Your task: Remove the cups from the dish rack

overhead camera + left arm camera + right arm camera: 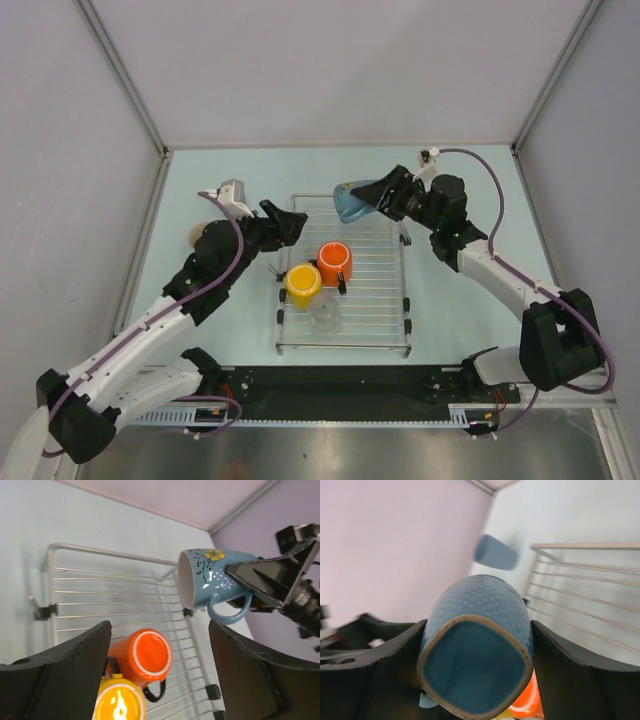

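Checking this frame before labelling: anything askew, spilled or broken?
Only the blue mug: it is tipped on its side in the right gripper, above the middle of the rack's far edge. It is held, not fallen. The orange mug, yellow cup and glass sit on the rack. No spill or damage shows.

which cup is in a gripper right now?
The light blue flowered mug, held on its side by the right gripper. The orange mug, yellow cup and glass stand on the rack.
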`<action>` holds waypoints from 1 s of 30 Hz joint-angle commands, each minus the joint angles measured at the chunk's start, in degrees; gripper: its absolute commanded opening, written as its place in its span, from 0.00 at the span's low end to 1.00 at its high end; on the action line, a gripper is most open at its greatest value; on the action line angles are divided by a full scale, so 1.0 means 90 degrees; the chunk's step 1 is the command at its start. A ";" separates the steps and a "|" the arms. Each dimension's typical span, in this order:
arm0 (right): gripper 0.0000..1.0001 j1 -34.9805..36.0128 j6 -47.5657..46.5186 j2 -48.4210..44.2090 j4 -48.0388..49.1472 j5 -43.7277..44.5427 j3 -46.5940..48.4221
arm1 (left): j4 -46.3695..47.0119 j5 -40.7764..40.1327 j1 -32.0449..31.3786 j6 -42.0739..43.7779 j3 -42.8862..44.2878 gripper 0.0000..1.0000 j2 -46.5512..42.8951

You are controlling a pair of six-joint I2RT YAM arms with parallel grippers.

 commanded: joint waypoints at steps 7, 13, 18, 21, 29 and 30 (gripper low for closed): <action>0.00 -0.0676 0.4368 0.0576 0.7245 -0.1575 -0.1602 | 0.3679 0.2740 0.0635 -0.0990 -0.1231 0.80 0.0155; 0.00 -0.0442 0.4568 0.0929 0.7933 -0.1496 -0.1818 | 0.4748 0.3512 0.0665 -0.1411 -0.1321 0.73 0.0634; 0.00 -0.0130 0.4168 0.0841 0.7397 -0.1594 -0.1613 | 0.4690 0.3531 0.0665 -0.1226 -0.1213 0.72 0.0634; 0.00 0.0065 0.4040 0.0870 0.7288 -0.1594 -0.1515 | 0.4641 0.3571 0.0665 -0.1196 -0.1135 0.72 0.0702; 0.00 0.0505 0.3874 0.1036 0.7200 -0.1564 -0.1339 | 0.4739 0.3639 0.0587 -0.1225 -0.1174 0.70 0.0859; 0.00 0.0525 0.3855 0.1065 0.7180 -0.1574 -0.1320 | 0.4758 0.3649 0.0587 -0.1235 -0.1184 0.70 0.0907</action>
